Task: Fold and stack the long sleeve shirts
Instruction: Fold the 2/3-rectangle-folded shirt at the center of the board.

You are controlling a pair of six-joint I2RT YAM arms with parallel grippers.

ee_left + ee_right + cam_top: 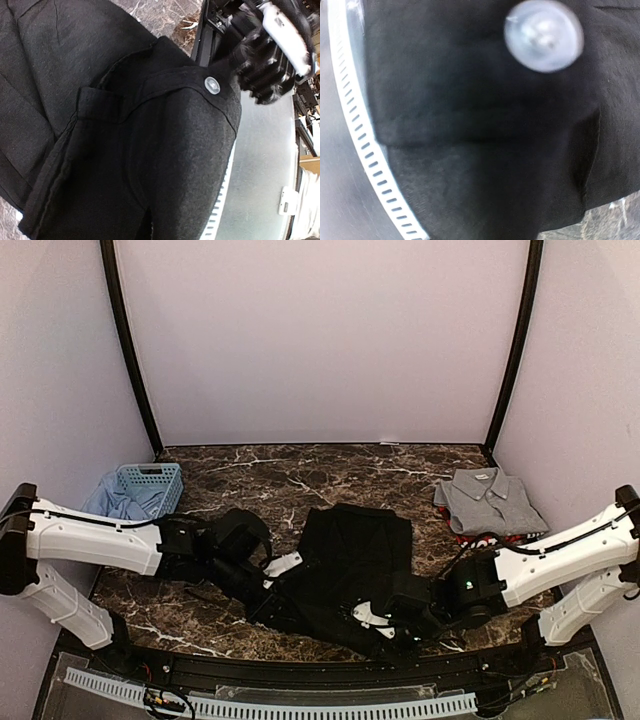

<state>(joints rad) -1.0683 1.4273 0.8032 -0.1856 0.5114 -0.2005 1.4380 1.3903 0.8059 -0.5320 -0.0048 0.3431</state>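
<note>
**Top view:** black shirt (355,550) spread at centre-bottom of the marble table (300,475); grey shirt (488,500) folded at the right edge. Left gripper (272,580) sits at the black shirt's left hem, right gripper (385,618) at its lower edge.

**Left wrist view:** black cloth covers the left and middle of the frame and hides the fingers, which are pinched closed on it; pale button (212,85) at upper right.

**Right wrist view:** black cloth and the button, blurred; how far these fingers are spread cannot be told.
</note>
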